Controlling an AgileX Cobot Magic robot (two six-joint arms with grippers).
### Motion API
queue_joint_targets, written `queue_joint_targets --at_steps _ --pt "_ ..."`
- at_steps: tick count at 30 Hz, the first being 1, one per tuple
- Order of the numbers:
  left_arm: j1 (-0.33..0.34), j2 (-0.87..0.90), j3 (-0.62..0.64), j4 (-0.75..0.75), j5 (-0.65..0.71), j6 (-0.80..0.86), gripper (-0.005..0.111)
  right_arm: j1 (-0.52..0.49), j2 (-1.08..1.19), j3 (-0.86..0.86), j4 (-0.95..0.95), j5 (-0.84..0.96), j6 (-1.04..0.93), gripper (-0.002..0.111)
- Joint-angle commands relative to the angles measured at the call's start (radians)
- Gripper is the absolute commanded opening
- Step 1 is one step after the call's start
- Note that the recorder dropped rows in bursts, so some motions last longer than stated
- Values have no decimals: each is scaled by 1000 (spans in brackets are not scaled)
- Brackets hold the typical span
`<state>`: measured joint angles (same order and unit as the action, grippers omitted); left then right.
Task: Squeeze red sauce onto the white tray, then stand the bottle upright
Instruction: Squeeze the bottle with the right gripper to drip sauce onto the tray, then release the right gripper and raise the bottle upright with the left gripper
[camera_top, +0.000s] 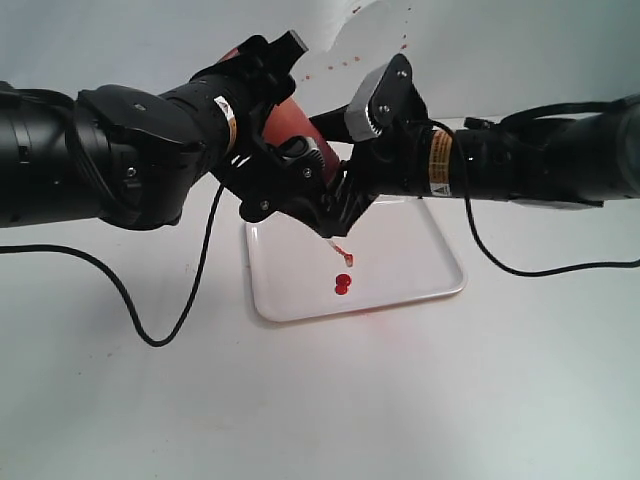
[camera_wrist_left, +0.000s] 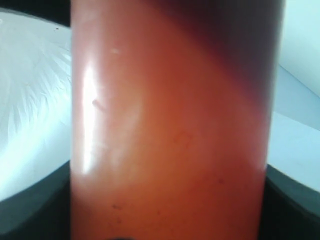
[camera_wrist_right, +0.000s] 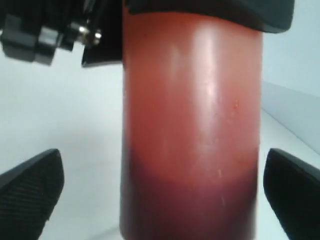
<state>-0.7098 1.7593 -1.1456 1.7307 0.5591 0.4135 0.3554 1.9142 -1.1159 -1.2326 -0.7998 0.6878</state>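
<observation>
The bottle is tilted in the air, nozzle down over the white tray. My left gripper is shut on its orange-red body, which fills the left wrist view. A small glossy blob of red sauce lies on the tray under the nozzle. My right gripper is open around the bottle's darker end. Its fingertips stand apart from the bottle on both sides.
The tray lies on a white table. A black cable loops over the table at the left, another hangs at the right. Small red specks dot the white sheet behind.
</observation>
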Motion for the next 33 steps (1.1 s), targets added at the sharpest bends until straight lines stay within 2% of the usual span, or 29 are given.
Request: queue_joint_targets --at_steps 1,4,10,14,20,33 --pt "-4 -15 -12 14 60 -23 0 -35 -104 -2 -301 176 227 105" --pt "-4 -15 -12 14 74 -66 0 -63 -176 -2 -477 177 318 105" --pt "-4 -15 -12 14 95 -206 0 -118 -289 -2 -512 175 474 105" --pt "-4 -15 -12 14 153 -413 0 -171 -351 4 -512 155 568 105" --pt "-4 -20 12 14 212 -639 0 -237 -393 4 -512 25 629 105" --pt "-4 -221 189 14 195 -1260 0 -241 -393 48 -512 -107 707 105"
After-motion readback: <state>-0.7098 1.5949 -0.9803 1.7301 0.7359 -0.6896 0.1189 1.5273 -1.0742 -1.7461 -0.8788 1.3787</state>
